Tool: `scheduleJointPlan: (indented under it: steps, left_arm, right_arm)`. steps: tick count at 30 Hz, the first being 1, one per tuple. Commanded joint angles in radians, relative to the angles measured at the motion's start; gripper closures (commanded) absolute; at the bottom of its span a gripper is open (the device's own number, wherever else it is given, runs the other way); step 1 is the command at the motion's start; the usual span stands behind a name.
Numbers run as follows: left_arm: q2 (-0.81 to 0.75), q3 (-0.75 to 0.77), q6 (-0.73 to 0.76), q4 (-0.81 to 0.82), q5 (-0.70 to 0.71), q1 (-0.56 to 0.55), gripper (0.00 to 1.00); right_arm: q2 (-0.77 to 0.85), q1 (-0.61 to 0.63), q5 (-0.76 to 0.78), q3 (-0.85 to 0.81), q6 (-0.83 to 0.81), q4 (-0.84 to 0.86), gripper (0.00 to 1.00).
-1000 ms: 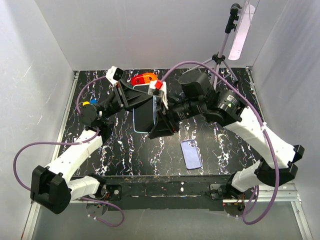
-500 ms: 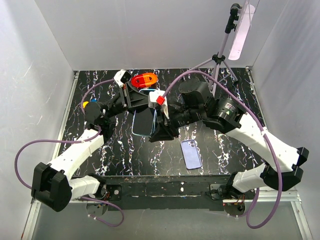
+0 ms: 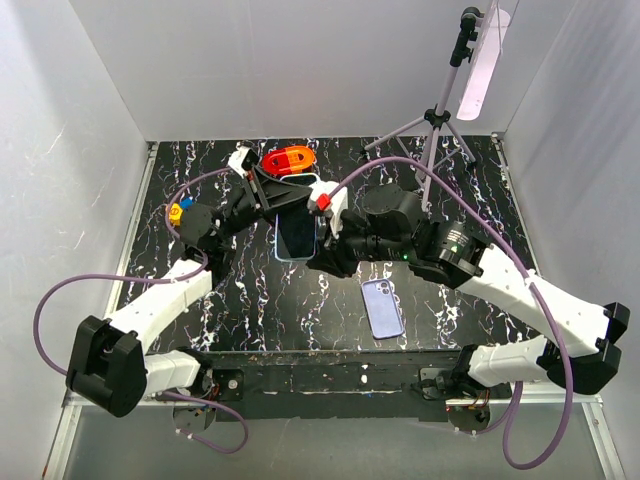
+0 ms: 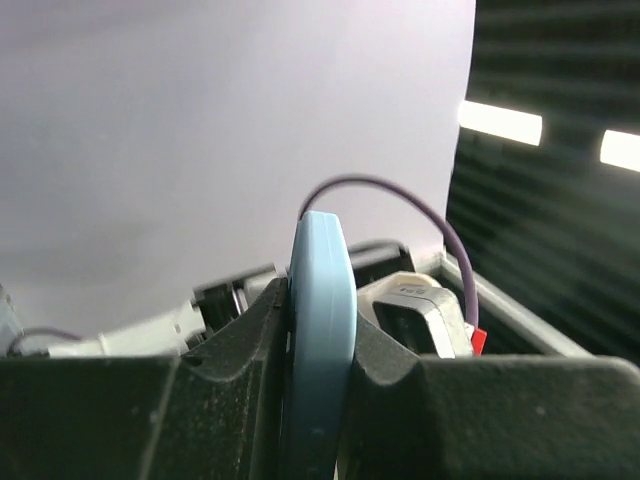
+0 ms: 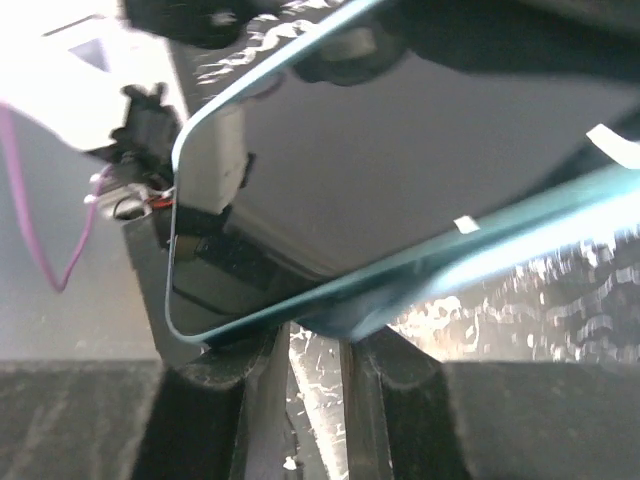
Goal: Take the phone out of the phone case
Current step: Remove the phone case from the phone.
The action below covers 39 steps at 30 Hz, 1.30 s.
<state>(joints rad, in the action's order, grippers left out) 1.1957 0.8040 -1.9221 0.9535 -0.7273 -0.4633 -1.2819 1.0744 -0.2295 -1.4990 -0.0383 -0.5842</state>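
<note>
A phone (image 3: 297,235) with a dark screen sits in a light blue phone case (image 3: 283,250) and is held up above the middle of the black marbled table. My left gripper (image 3: 283,203) is shut on the case's far end. In the left wrist view the case's edge (image 4: 320,280) fills the gap between that gripper's (image 4: 320,345) fingers. My right gripper (image 3: 325,237) is at the phone's right side. In the right wrist view its (image 5: 312,345) fingers are nearly together, with the case's teal lip (image 5: 400,300) at their tips, under the dark screen (image 5: 400,170).
A lavender phone-shaped item (image 3: 382,307) lies flat on the table (image 3: 250,300) near the front, right of centre. A red-orange object (image 3: 288,160) sits at the back. A tripod (image 3: 430,125) stands at the back right. White walls enclose the table.
The phone has moved slightly right and toward the back, and looks shorter from above. The right arm has stretched lower across the table and both grippers have stayed on the phone.
</note>
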Motion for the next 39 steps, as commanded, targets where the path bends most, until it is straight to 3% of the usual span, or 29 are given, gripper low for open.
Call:
scheduleJointPlan:
  steps: [1,5,8,13,15,16,21,22,24,27,28,30,32,39]
  left_arm:
    - [-0.061,-0.034,-0.08,0.054,0.17,-0.071,1.0]
    - [-0.058,-0.043,-0.08,0.123,0.276,-0.074,1.0]
    - [-0.015,-0.013,-0.109,0.191,0.298,-0.081,1.0]
    - [-0.019,0.014,-0.036,0.166,0.31,-0.083,1.0]
    - [-0.016,0.021,0.024,0.143,0.298,-0.083,1.0]
    - [-0.015,0.027,0.046,0.121,0.281,-0.083,1.0]
    - [-0.024,0.008,0.124,0.068,0.258,-0.081,1.0]
    - [-0.031,0.0,0.136,0.056,0.262,-0.08,1.0]
    - [-0.048,-0.014,0.17,0.031,0.272,-0.08,1.0]
    - [-0.082,-0.014,0.239,-0.039,0.275,-0.08,1.0]
    - [-0.09,-0.008,0.264,-0.065,0.272,-0.08,1.0]
    - [-0.107,0.006,0.317,-0.134,0.264,-0.08,1.0]
    - [-0.12,0.018,0.362,-0.189,0.256,-0.08,1.0]
    - [-0.127,0.029,0.382,-0.231,0.249,-0.08,1.0]
  right_arm:
    - [-0.048,-0.041,0.682,0.05,0.288,0.198,0.99]
    - [0.019,-0.041,0.595,0.115,0.503,0.153,0.99]
    - [0.068,-0.041,0.526,0.171,0.538,0.219,0.99]
    - [0.065,-0.041,0.204,0.086,0.518,0.167,0.98]
    - [0.094,-0.044,0.153,0.072,0.566,0.107,0.71]
    - [0.111,-0.048,0.131,0.075,0.59,0.081,0.63]
    - [0.275,-0.057,0.055,0.206,0.767,0.116,0.45]
    - [0.305,-0.059,0.041,0.229,0.799,0.116,0.35]
    - [0.34,-0.057,0.003,0.247,0.839,0.107,0.27]
    - [0.374,-0.057,-0.016,0.252,0.885,0.078,0.28]
    - [0.377,-0.057,-0.017,0.243,0.899,0.08,0.33]
    - [0.372,-0.059,-0.031,0.211,0.922,0.096,0.52]
    - [0.348,-0.059,-0.031,0.165,0.933,0.095,0.58]
    - [0.265,-0.091,-0.045,0.071,0.931,0.099,0.62]
